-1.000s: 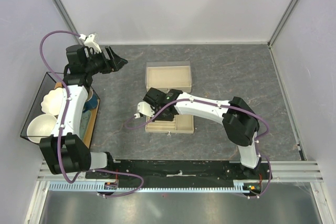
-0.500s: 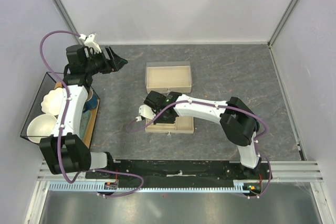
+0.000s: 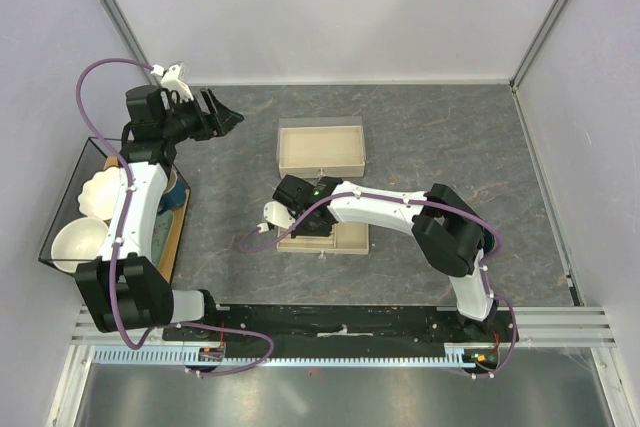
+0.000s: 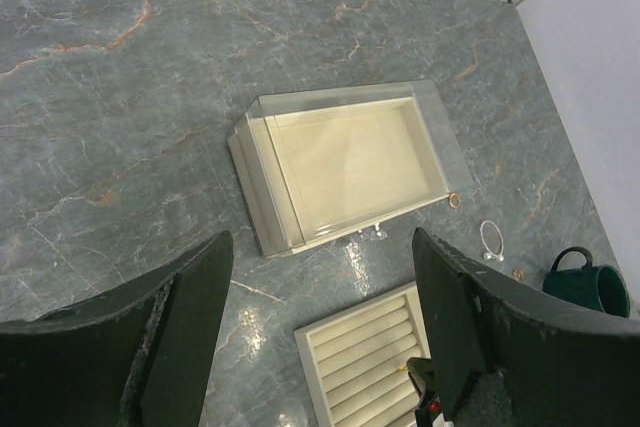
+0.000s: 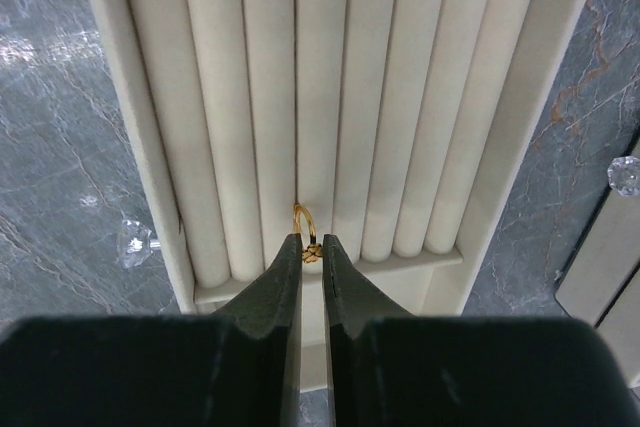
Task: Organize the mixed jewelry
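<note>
The right gripper (image 5: pixel 312 247) is clenched on a gold ring (image 5: pixel 299 213); its fingertips (image 5: pixel 288 259) pinch the ring's lower, knotted part, and the ring stands upright over a groove between two rolls of the slotted tray (image 5: pixel 420 97), close to the tray's end wall; the jaws are nearly together, with only the thin ring between them.

The left gripper (image 4: pixel 323 235) is released and grasps nothing; its jaws stand wide apart, and it hangs above the table (image 4: pixel 120 97) well away from the tray, off to the tray's far left in the overhead view.

The rest of the jewelry lies on the table outside the tray; seen from the left wrist, a silver hoop (image 4: pixel 491 241) lies flat between the tray and the green vessel (image 4: pixel 585 285), touching neither; a small ring (image 4: pixel 455 201) lies just beside the corner of the clear-walled beige box (image 4: pixel 262 162), which sits beyond the tray's far end and apart from it; a second small ring (image 4: pixel 517 274) lies near the green vessel, on the side facing the tray.

A clear knob is fixed to the box wall, facing the tray; from the right wrist, the clear knobs of the tray and of the box show, one on each side of the tray.
</note>
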